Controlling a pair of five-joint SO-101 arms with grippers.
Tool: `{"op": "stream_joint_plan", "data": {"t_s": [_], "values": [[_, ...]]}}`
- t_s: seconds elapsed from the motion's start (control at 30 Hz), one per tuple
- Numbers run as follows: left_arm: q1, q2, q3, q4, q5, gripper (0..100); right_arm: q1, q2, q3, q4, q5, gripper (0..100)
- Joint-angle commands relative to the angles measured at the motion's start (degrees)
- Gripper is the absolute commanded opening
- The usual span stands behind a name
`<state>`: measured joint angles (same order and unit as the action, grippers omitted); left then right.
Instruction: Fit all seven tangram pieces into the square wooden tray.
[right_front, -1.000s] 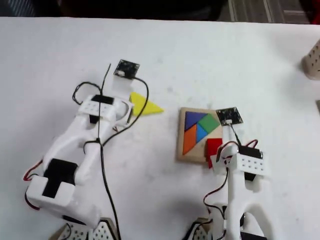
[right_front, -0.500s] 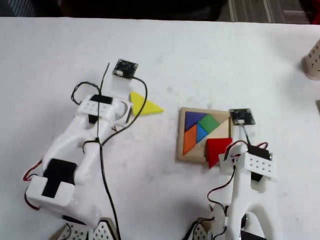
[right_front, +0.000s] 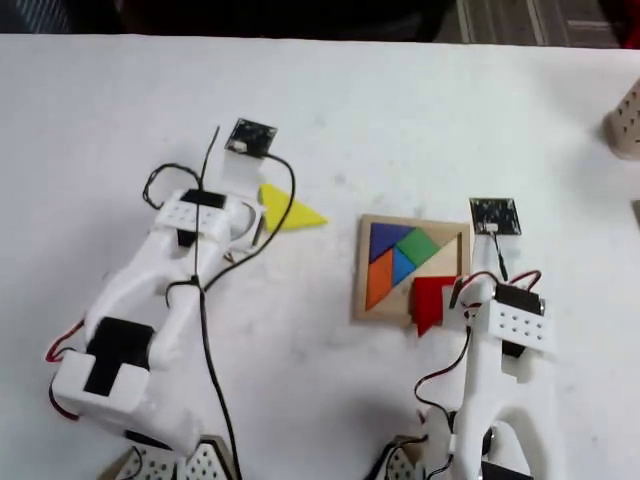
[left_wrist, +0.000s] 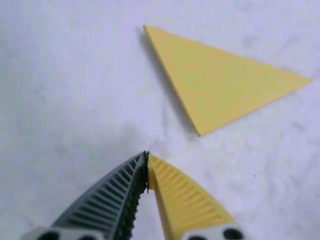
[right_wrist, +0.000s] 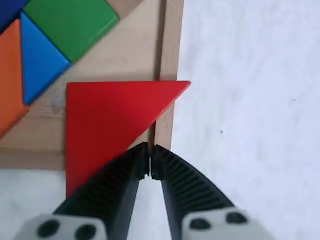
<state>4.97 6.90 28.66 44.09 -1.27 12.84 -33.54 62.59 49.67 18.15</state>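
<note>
The square wooden tray (right_front: 447, 262) (right_wrist: 167, 45) lies at mid-table with blue, green (right_wrist: 70, 20) and orange pieces set in its far-left part. A red triangle (right_front: 432, 298) (right_wrist: 105, 117) rests tilted over the tray's near rim, one tip reaching across the right rim. My right gripper (right_front: 463, 296) (right_wrist: 149, 161) is shut, empty, its tips against that triangle's slanted edge at the rim. A yellow triangle (right_front: 291, 212) (left_wrist: 220, 82) lies flat on the table left of the tray. My left gripper (right_front: 256, 228) (left_wrist: 146, 172) is shut and empty just short of it.
The table (right_front: 420, 110) is white, with open room behind and to the right of the tray. A tan perforated object (right_front: 626, 122) stands at the far right edge. Black cables (right_front: 205, 290) trail along the left arm.
The right arm has swung to the right, off the tray's near-right corner, uncovering the red triangle, which shifted slightly. The left arm and yellow triangle have stayed put.
</note>
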Motion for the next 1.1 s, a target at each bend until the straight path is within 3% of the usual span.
{"op": "stream_joint_plan", "data": {"t_s": [0.0, 0.3, 0.67, 0.87, 1.07], "values": [[-0.66, -2.95, -2.11, -0.7, -0.26, 2, -0.75, 0.48, -2.2, -2.86, -0.7, 1.8], [-0.66, -2.95, -2.11, -0.7, -0.44, 2, -1.45, 16.92, -13.54, -1.36, -0.88, 1.7], [-0.66, -2.95, -2.11, -0.7, -0.53, 2, -1.27, 25.98, -23.03, -1.54, -3.69, 1.7], [-0.84, -2.51, -2.11, -3.96, -0.62, 2, 0.22, 19.3, -23.3, 2.42, -7.21, 1.7], [-1.27, 1.89, -4.75, -4.48, -0.53, 2, -11.38, 7.34, -22.86, 14.46, -9.58, 1.7]]}}
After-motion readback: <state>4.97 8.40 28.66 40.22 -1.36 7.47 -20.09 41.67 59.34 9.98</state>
